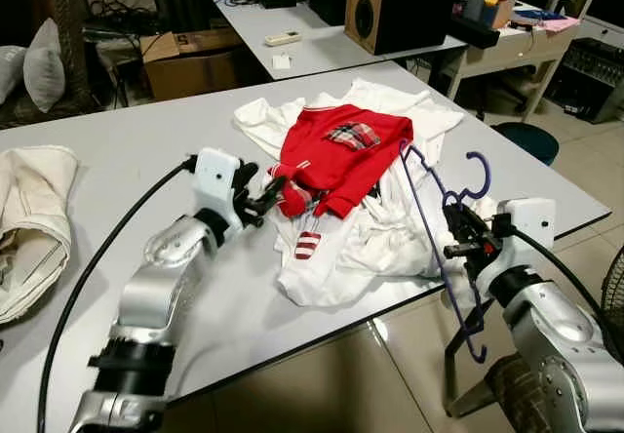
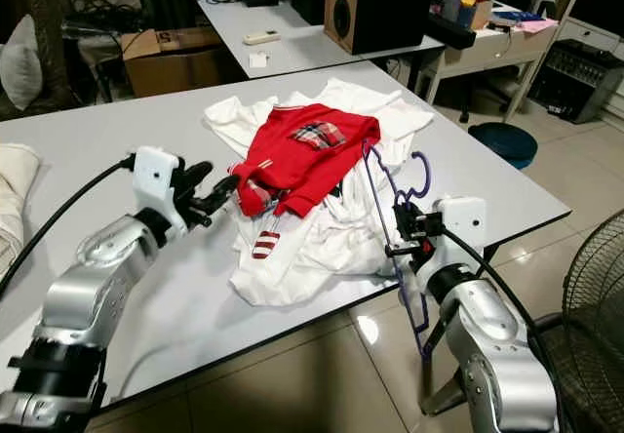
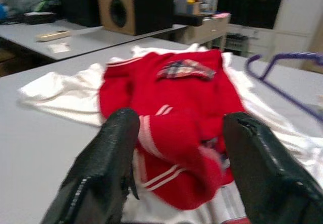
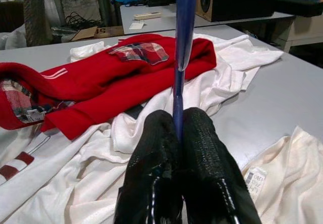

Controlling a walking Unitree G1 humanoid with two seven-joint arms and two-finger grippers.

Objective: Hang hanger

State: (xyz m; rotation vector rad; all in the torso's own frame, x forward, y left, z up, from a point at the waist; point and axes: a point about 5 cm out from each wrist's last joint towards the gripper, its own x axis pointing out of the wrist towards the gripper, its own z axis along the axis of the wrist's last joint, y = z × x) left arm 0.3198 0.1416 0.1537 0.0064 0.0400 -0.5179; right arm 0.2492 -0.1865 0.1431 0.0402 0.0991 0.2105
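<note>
A: Status? Largest first.

B: Grey surface (image 1: 146, 150) spans the frame. White garments (image 1: 370, 243) are piled at centre, with a red sweater (image 1: 341, 150) laid on top. The purple hanger (image 1: 429, 214) is held at centre right, leaning over the near edge of the surface, hook up, one end in the air above the pile.

A: Claws?

B: Right claw (image 1: 466, 241) is clamped shut on a thin hanger bar; in the right wrist view the fingers (image 4: 202, 148) are seen pinched on it. Left claw (image 1: 268, 197) is spread open at the red sleeve, centre left, nothing gripped.

A: Risks?

B: Hanger could be twisted or slipped in that narrow pinch. If lifted now, the white fabric may be snagged and dragged off the edge. If the left claw is shut, the sleeve could be bunched.
</note>
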